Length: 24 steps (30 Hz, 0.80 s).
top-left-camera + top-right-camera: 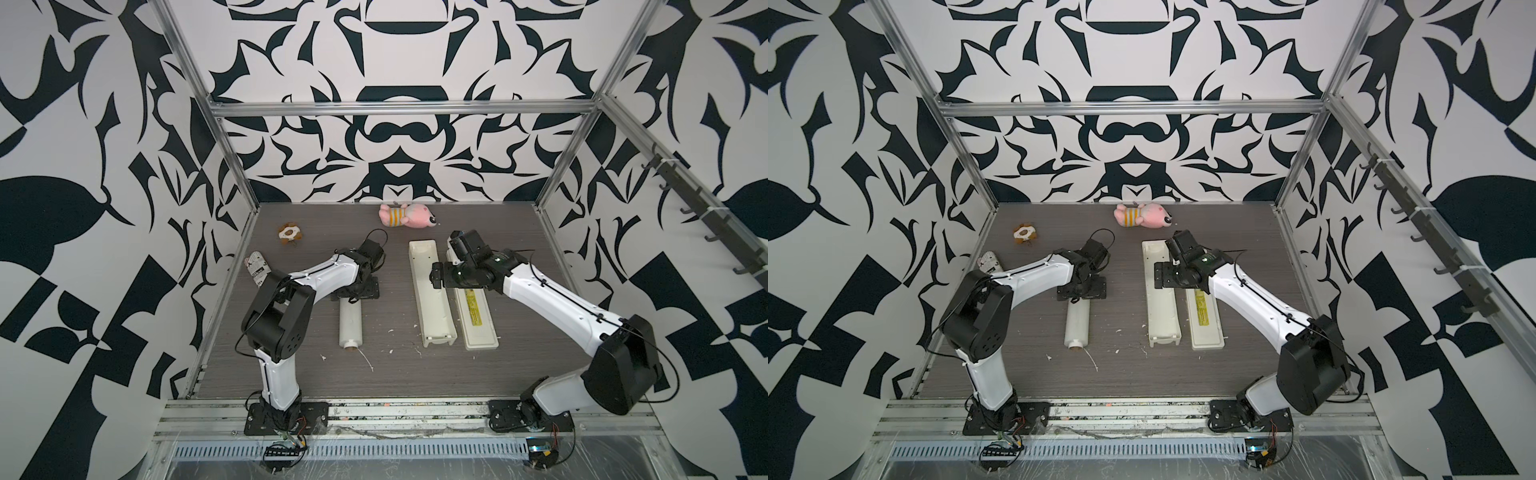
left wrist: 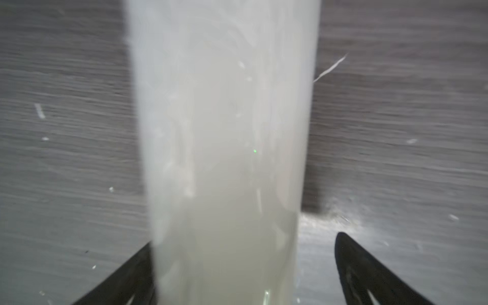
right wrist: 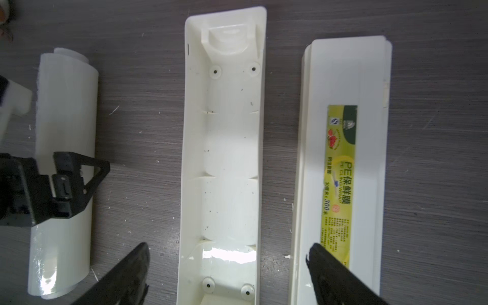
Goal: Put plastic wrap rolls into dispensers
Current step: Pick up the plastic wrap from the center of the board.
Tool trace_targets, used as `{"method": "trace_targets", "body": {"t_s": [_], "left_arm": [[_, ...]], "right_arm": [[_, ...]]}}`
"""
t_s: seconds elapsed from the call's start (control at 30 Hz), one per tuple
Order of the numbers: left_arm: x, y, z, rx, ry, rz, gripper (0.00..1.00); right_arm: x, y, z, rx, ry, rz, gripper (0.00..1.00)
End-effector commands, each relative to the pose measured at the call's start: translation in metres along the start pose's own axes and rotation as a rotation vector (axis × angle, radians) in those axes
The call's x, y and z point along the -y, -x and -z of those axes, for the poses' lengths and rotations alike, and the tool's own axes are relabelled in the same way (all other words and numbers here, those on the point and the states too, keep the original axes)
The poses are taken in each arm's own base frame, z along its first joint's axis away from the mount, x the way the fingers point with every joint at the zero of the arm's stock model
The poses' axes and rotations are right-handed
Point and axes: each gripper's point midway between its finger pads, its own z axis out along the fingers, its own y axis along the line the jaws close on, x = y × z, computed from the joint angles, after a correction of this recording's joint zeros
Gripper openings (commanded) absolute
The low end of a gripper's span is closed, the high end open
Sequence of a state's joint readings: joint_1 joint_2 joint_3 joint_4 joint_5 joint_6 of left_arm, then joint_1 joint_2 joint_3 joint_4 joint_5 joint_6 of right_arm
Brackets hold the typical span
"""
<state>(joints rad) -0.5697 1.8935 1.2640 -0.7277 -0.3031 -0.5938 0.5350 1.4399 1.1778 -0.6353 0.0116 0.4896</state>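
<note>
The left tool (image 2: 245,240) stands spread astride the plastic wrap roll (image 1: 350,322), which lies centre-left on the counter (image 1: 291,374). The right tool (image 3: 228,246) hangs spread over the open dispenser (image 1: 432,316), centre-right, its lid (image 1: 476,320) flat just beside.

Translucent white roll (image 1: 350,324) flat, parallel to open, empty cream dispenser (image 1: 430,299)

top views: high front, down on whole table (image 1: 395,374) | left wrist: close on roll (image 2: 224,132) | right wrist: dispenser (image 3: 227,148), roll shared

The roll (image 1: 350,324) lies left of the dispenser base (image 1: 432,316) and lid (image 1: 478,332).
</note>
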Motion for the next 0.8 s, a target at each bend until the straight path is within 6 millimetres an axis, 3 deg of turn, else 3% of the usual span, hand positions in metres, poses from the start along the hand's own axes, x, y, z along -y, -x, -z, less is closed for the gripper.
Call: {"method": "trace_targets", "body": {"t_s": [0.0, 0.17, 0.27, 0.43, 0.63, 0.77], "left_arm": [[-0.008, -0.012, -0.010, -0.074, 0.070, -0.048, 0.96], [-0.001, -0.011, -0.013, -0.093, 0.045, -0.043, 0.73], [0.000, -0.009, -0.002, -0.096, 0.034, -0.033, 0.64], [0.015, 0.001, 0.029, -0.039, -0.077, -0.001, 0.52], [0.041, 0.022, 0.079, 0.036, -0.246, 0.054, 0.49], [0.061, 0.042, 0.123, 0.123, -0.342, 0.075, 0.49]], "right_arm": [[0.002, 0.003, 0.013, 0.029, 0.035, 0.008, 0.90], [0.010, 0.002, 0.009, 0.024, 0.062, -0.033, 0.83], [0.012, 0.001, 0.008, 0.022, 0.060, -0.036, 0.82], [0.022, -0.001, 0.005, 0.015, 0.046, -0.043, 0.80], [0.056, -0.023, -0.016, -0.056, -0.046, -0.074, 0.79], [0.047, -0.040, -0.037, -0.117, 0.026, -0.112, 0.79]]}}
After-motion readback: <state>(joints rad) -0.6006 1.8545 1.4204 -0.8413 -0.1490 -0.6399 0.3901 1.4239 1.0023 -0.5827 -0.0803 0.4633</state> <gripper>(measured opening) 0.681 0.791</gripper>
